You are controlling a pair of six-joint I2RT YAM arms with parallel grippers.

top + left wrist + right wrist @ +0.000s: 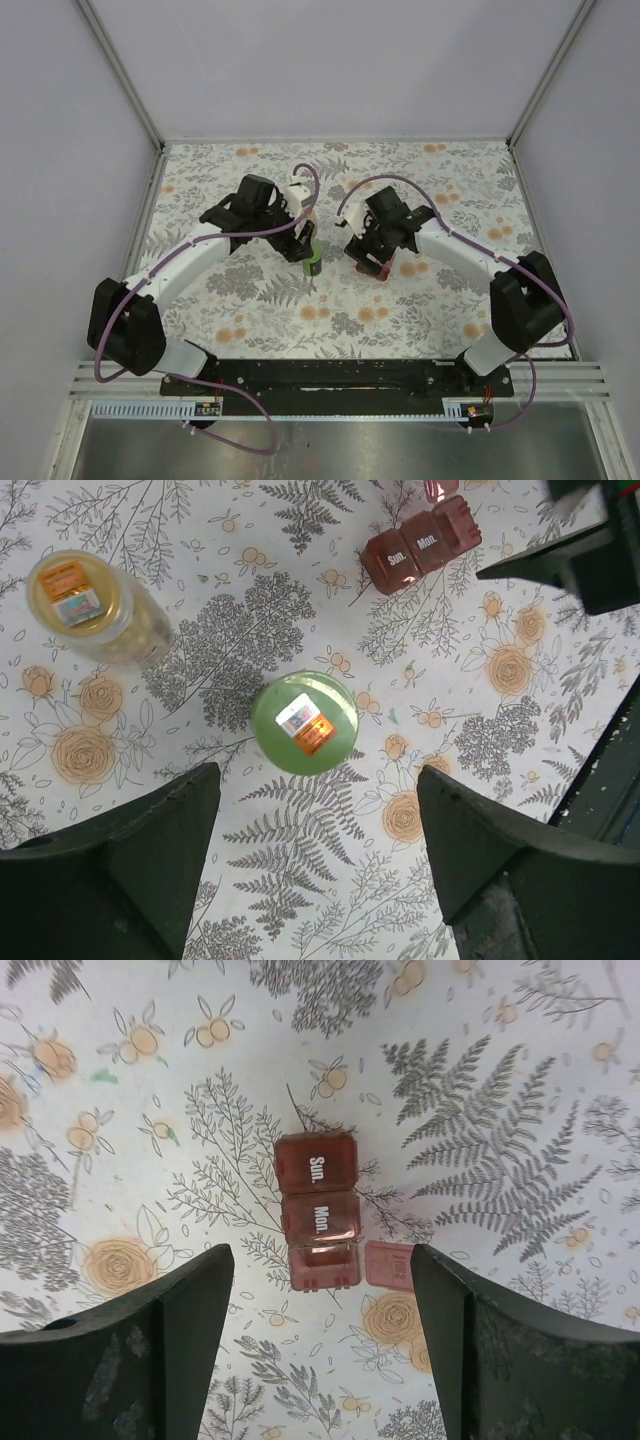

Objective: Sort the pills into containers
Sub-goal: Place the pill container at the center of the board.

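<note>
Overhead and wrist views, both arms poised near the middle of the desk. The left gripper (318,780) is spread wide and holds nothing; the upright green bottle (303,723) stands just ahead of its fingertips, cap upward. The pale-and-orange bottle (85,602) stands well apart from it, with yellowish pellets faintly visible through its wall. The right gripper (320,1252), likewise fully spread and empty, hangs over the dark-red pill box (318,1210), which lies just to the right of the green bottle; its "Sun." and "Mon." lids are shut and the next compartment is open, lid folded aside. No loose pills can be made out on the cloth (520,1080). The bottle is probably light, rigid and smooth, prone to tipping; it is best gripped across its round sides. The box likely slides easily and is best held across its long walls, clear of the thin hinged lids.
</note>
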